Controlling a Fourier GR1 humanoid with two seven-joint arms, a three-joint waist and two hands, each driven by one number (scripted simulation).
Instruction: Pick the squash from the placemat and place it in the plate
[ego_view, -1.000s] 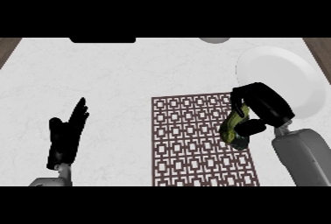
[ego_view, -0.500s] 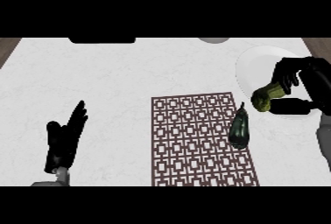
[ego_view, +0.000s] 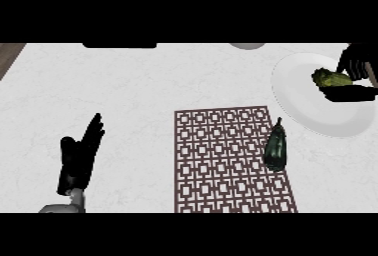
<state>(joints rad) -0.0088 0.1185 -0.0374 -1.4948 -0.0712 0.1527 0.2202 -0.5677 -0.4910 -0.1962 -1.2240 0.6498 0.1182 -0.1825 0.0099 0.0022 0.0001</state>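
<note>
Over the white plate (ego_view: 314, 107) at the counter's far right sits the squash (ego_view: 330, 78), a knobbly yellow-green lump above the plate's upper right part; whether it already rests on the plate's surface cannot be told. The right hand (ego_view: 353, 75) comes in from the right edge and curls round it, dark fingers above and a thumb below pinching the squash between them. Nothing else shows on the plate.

Just below and left of the plate, a dark green, elongated vegetable (ego_view: 276, 149) lies along the right edge of the placemat (ego_view: 225, 162), its narrow stem end pointing up toward the plate's rim. The placemat is brown with a pale lattice pattern and runs down to the view's lower edge.

Well apart, at the lower left, the left hand (ego_view: 80, 158) is held above the pale marbled counter (ego_view: 140, 90), fingers straight, pressed together and pointing up.
</note>
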